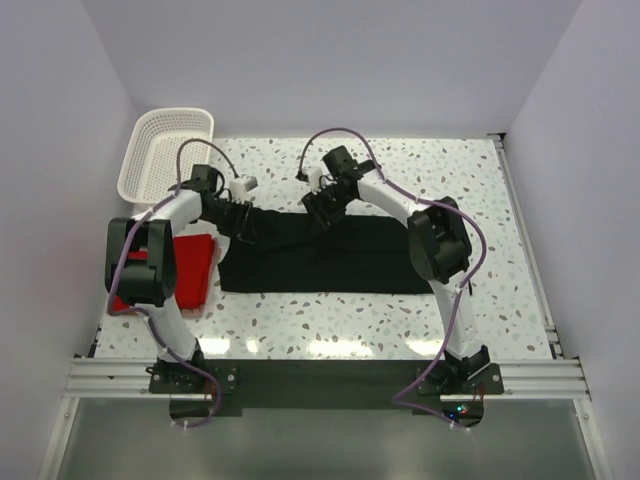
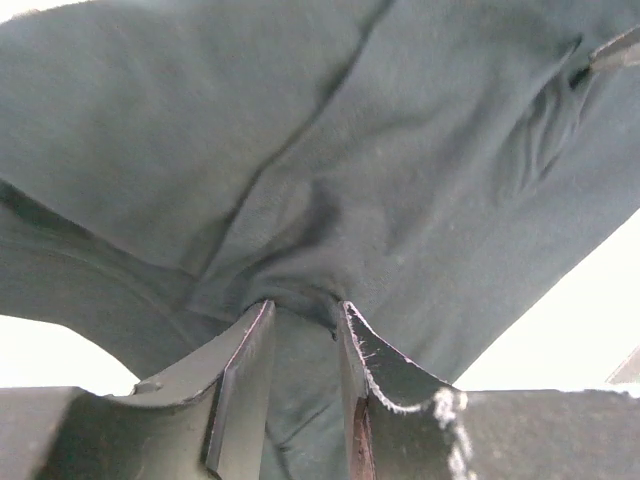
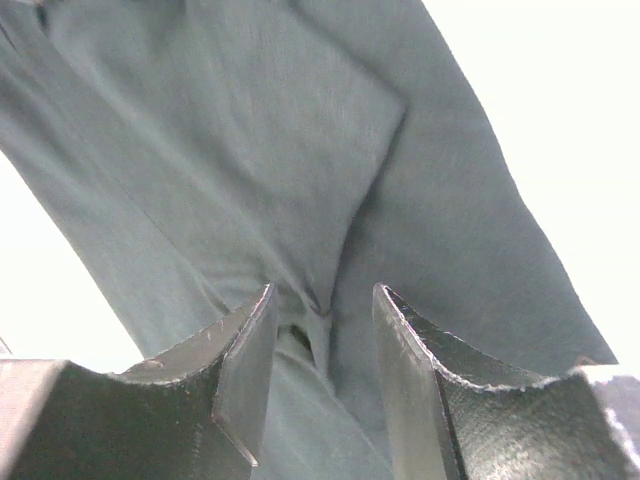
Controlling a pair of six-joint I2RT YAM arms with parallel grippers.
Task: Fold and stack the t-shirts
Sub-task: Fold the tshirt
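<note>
- Left gripper (image 2: 303, 306): my two fingers (image 2: 245, 385) stand a narrow gap apart. A puckered ridge of dark cloth sits between the tips and reaches both inner faces. I cannot tell whether it is pressed.
- Right gripper (image 3: 322, 292): fingers (image 3: 245, 375) set wider apart. A thin raised crease of cloth stands in the gap, clear of both pads.
- Black t-shirt (image 1: 320, 262): plain, matt, soft. It is folded into a long flat band lying left to right across the middle of the table (image 1: 400, 312).
 - In both wrist views it fills the space under and beyond my fingertips, with layered folds and creases fanning out from each pinch point.
 - Both grippers sit on its far long edge, the left at the left end and the right near the middle.
- Red t-shirt (image 1: 195, 268): plain, bright, folded. It lies at the table's left side, just beside the black band's left end and partly hidden under my left arm.
- White lattice basket (image 1: 165, 150): far left corner, well apart from both shirts.
</note>
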